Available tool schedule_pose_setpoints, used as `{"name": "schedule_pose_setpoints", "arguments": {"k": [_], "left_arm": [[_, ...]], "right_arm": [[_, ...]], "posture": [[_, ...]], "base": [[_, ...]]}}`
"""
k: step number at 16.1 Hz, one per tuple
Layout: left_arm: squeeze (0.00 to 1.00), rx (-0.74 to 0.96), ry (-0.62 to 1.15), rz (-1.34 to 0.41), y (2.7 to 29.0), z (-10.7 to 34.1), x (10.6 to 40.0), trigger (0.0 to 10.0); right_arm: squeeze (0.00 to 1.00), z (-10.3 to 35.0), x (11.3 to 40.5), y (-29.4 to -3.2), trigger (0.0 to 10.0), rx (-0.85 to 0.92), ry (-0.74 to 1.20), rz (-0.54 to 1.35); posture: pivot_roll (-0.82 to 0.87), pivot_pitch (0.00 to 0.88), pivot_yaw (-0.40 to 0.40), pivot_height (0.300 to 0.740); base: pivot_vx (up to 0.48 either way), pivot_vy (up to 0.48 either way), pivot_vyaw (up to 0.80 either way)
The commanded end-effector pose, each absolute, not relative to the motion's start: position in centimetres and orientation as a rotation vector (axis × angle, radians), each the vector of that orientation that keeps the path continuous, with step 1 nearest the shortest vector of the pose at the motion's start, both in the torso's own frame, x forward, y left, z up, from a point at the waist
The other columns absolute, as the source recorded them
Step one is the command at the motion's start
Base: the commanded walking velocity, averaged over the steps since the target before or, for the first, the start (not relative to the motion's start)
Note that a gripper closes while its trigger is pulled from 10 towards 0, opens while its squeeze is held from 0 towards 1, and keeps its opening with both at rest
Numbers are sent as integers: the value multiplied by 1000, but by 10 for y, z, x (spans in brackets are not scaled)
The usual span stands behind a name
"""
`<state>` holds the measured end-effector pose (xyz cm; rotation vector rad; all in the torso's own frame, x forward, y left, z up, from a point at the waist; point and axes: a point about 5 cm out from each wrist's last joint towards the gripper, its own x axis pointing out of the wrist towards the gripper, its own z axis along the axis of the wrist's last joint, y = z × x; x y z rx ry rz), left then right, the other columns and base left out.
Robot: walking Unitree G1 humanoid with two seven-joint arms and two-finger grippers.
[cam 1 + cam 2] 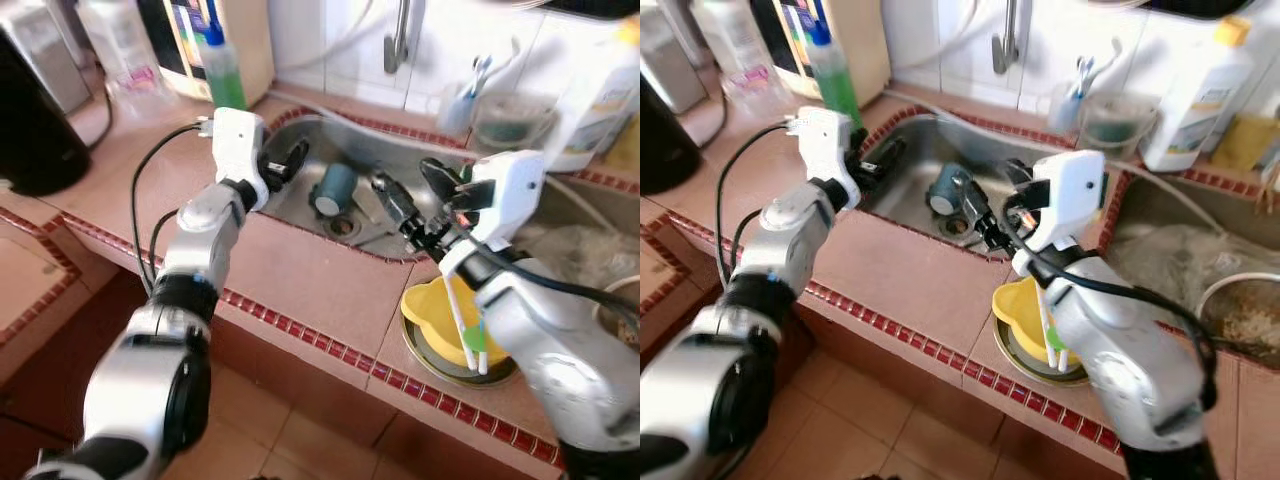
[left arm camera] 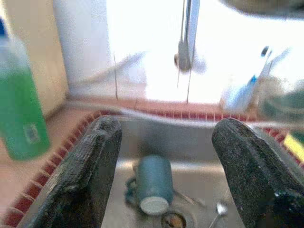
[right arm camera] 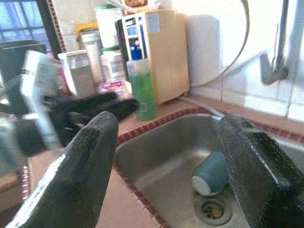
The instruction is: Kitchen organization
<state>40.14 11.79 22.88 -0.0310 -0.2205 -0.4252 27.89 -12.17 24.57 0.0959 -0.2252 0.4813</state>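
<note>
A teal cup [image 1: 332,188] lies on its side in the steel sink [image 1: 330,135], close to the drain [image 1: 343,227], its base facing me. My left gripper [image 1: 288,162] hovers open over the sink's left rim, and its wrist view looks down on the cup [image 2: 153,183] between the fingers. My right gripper [image 1: 403,175] hangs open over the right side of the sink, just right of the cup, holding nothing. The right wrist view has the cup [image 3: 211,173] low between its fingers. A small spoon [image 2: 219,209] rests beside the drain.
A green soap bottle [image 1: 222,70] stands at the sink's left back corner. The faucet [image 1: 400,35] rises behind the sink. A yellow bowl [image 1: 445,320] with a white and green utensil sits on a plate at the counter's front right. A black appliance [image 1: 30,130] stands far left.
</note>
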Motion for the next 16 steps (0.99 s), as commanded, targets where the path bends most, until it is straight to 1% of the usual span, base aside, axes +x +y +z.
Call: {"name": "schedule_pose_setpoints", "arguments": {"k": [1, 2, 3, 5, 7, 11, 13, 16], "left_arm": [[0, -18, -273, -413, 119, 235, 398, 10000], [0, -30, -292, -425, 118, 235, 393, 10000], [0, -40, -334, -423, 119, 237, 383, 10000], [0, -55, -373, -412, 123, 240, 371, 10000], [0, -28, -333, -407, 131, 228, 356, 10000], [0, 25, -322, -402, 142, 215, 335, 10000], [0, 26, -301, -382, 139, 199, 320, 10000], [0, 25, -278, -413, 134, 192, 311, 10000]], "right_arm": [[0, 246, 283, -120, 10000, 72, -251, 452], [0, 245, 287, -121, 10000, 61, -270, 418], [0, 243, 293, -123, 10000, 12, -298, 355], [0, 240, 296, -124, 10000, -20, -320, 319], [0, 233, 298, -129, 10000, -57, -335, 247], [0, 216, 297, -139, 10000, -52, -291, 132], [0, 199, 294, -140, 10000, -80, -261, 98], [0, 195, 292, -141, 10000, -90, -253, 77]], "posture": [[-203, 0, 50, 740], [-200, 0, 49, 740], [-196, 0, 47, 740], [-184, 0, 41, 740], [-176, 0, 42, 740], [-163, 4, 38, 740], [-168, 2, 37, 740], [-175, 4, 36, 740]], "base": [[0, 0, 0], [0, 0, 0], [0, 0, 0], [0, 0, 0], [0, 0, 0], [0, 0, 0], [0, 0, 0], [0, 0, 0]]}}
